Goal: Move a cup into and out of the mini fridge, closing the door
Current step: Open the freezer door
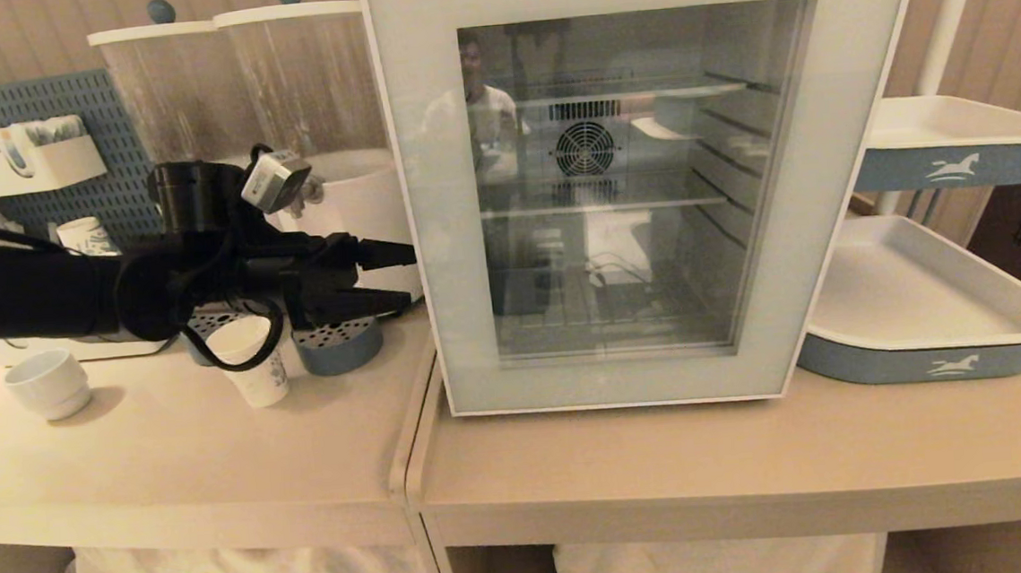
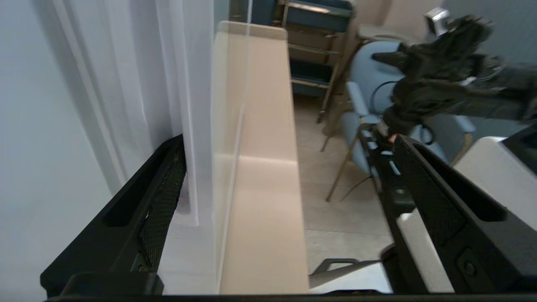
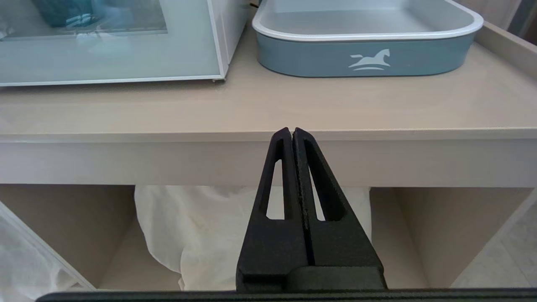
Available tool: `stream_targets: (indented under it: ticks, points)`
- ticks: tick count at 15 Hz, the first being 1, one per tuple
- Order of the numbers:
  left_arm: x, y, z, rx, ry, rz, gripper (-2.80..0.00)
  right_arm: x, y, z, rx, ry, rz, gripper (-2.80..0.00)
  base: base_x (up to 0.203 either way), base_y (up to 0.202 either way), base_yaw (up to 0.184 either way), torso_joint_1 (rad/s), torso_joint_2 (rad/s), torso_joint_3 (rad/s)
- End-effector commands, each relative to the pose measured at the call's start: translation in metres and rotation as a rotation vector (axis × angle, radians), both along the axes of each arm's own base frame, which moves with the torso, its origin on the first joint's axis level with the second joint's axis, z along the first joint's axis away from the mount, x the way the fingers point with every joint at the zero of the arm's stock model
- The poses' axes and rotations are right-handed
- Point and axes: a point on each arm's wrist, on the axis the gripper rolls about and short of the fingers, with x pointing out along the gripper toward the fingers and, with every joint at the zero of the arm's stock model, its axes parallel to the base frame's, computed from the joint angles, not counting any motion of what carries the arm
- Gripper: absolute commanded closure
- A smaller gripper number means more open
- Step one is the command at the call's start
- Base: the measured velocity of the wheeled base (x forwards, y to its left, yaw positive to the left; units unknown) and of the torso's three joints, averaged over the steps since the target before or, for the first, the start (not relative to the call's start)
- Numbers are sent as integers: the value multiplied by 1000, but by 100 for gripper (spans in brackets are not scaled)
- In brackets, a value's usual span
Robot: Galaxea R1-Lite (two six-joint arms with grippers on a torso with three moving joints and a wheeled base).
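My left gripper (image 1: 397, 276) is spread wide, empty, level at the fridge (image 1: 638, 179) door's (image 1: 435, 238) left edge. Door shut. Cup (image 1: 250, 359) sits on the surface (image 1: 172, 454) under my arm. I'd hook the edge squarely, pull slowly. Right gripper (image 3: 292, 133) pinched together, parked low.
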Motion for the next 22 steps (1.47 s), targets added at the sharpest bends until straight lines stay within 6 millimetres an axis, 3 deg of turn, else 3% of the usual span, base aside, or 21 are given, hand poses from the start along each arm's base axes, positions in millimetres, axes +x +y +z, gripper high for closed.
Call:
stream_targets:
  ticks: [1,8,17,22]
  points:
    - [-2,-3,5,-9,-5,-29,-280,0,0,0,0,0,1,0,0,0,0,0,0,0]
    - [-23,-36,3,-4,21,-127,-280,0,0,0,0,0,1,0,0,0,0,0,0,0]
    - [-41,-33,8,-3,25,-130,-280,0,0,0,0,0,-1,0,0,0,0,0,0,0]
    - [-78,-42,18,-4,20,-188,-280,0,0,0,0,0,-1,0,0,0,0,0,0,0]
